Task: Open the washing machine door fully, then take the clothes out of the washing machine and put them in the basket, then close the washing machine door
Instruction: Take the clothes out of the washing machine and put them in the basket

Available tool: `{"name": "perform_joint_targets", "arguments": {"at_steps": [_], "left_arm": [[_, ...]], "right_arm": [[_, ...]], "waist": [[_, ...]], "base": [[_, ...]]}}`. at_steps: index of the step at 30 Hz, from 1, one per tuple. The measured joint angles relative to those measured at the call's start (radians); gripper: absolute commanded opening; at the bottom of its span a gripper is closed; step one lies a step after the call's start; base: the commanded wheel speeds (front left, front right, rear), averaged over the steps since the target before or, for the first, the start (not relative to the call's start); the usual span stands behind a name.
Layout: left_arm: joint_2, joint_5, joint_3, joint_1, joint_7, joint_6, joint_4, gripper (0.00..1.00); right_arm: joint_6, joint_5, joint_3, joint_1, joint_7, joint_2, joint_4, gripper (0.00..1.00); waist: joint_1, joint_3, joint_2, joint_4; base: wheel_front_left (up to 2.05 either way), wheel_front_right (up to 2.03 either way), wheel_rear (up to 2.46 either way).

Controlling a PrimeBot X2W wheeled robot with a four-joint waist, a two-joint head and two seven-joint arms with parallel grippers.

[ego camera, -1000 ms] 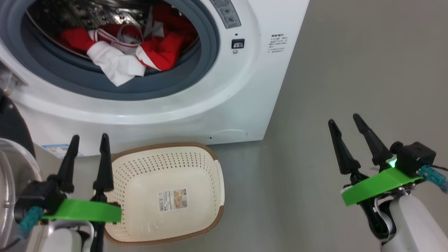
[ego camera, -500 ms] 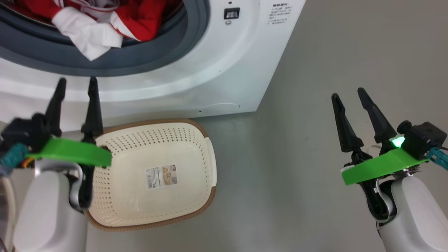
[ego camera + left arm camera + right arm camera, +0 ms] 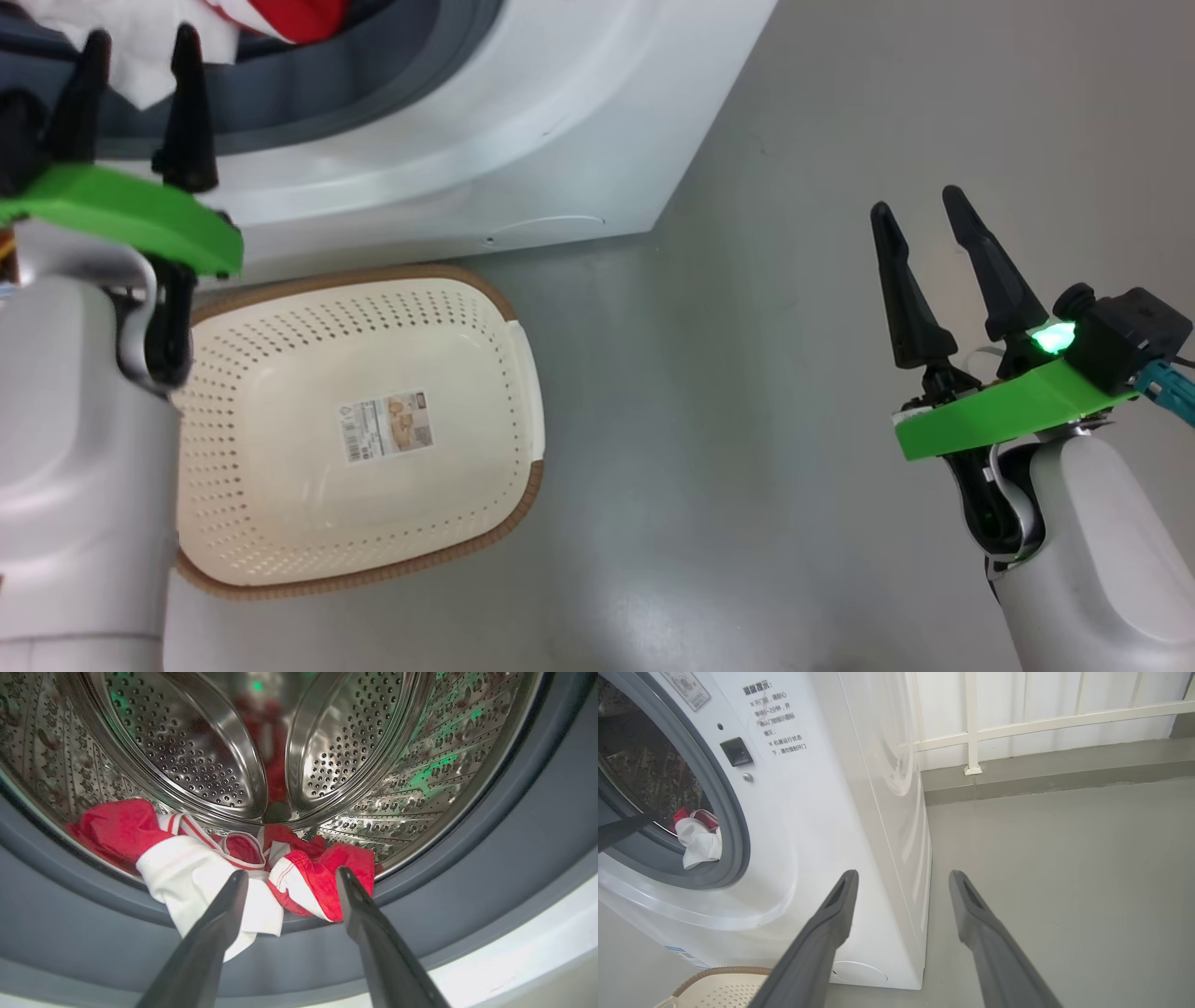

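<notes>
Head view: left gripper (image 3: 138, 37) raised at the washing machine (image 3: 467, 140) mouth, fingers spread, empty, pale forearm over the basket (image 3: 523, 504) edge. Right gripper (image 3: 916, 201) high over smooth grey floor (image 3: 747, 420), fingers apart, empty. Basket is cream perforated plastic with a brown woven rim, just beside the machine front. Left wrist view: fingers point at the clothes (image 3: 201, 877), a soft red-and-white heap in the perforated steel drum (image 3: 187, 756), spilling onto the grey rubber gasket (image 3: 514, 835). Right wrist view: spread fingers aim past the machine's glossy white corner.

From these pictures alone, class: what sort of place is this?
Probably a laundry area, perhaps a balcony: a front-loading washing machine with clothes in its drum, a plastic basket on bare grey floor, white railing behind.
</notes>
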Motion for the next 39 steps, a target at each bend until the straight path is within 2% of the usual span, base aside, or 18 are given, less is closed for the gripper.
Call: {"name": "perform_joint_targets", "arguments": {"at_steps": [10,20,30,39], "left_arm": [[0.007,-0.035,-0.008,-0.2,0.029,-0.007,0.209,1.0],[0.048,-0.038,-0.008,-0.348,0.051,-0.007,0.403,1.0],[0.055,-0.076,-0.01,-0.427,0.054,-0.007,0.512,1.0],[0.071,-0.065,-0.049,-0.471,0.153,0.002,0.619,1.0]], "right_arm": [[0.0,0.0,0.012,-0.017,0.0,0.022,0.0,1.0],[0.0,0.0,0.034,-0.051,-0.005,0.043,0.0,1.0],[0.0,0.0,0.034,-0.054,-0.007,0.063,-0.003,1.0],[0.0,0.0,0.042,-0.054,-0.007,0.069,-0.002,1.0]], "waist": [[0.0,0.046,0.0,-0.046],[0.0,0.082,0.0,-0.097],[0.0,0.114,0.0,-0.14],[0.0,0.108,0.0,-0.159]], "base": [[0.0,0.0,0.0],[0.0,0.0,0.0],[0.0,0.0,0.0],[0.0,0.0,0.0]]}}
